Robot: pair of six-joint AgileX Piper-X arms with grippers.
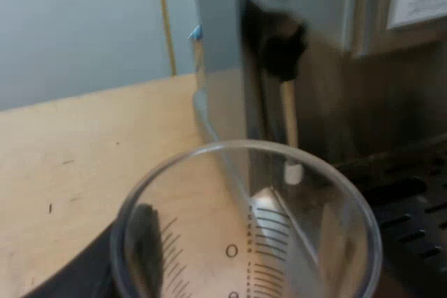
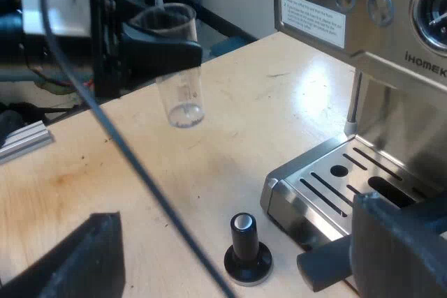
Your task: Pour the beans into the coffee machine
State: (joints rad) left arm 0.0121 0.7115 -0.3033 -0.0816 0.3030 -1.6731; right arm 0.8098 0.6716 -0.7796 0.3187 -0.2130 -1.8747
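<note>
Measuring glass (image 2: 183,99) in the left hand (image 2: 183,45)

I log the measuring glass (image 2: 183,95): clear, graduated, upright, looks empty, clamped in my left gripper (image 2: 174,48), near the steel espresso machine (image 2: 380,29).

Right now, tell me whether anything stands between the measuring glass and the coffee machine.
Nothing visible does. The left gripper holds the measuring glass in the air beside the espresso machine, open space between them. The tamper stands on the table by the drip tray, lower than the glass.
</note>
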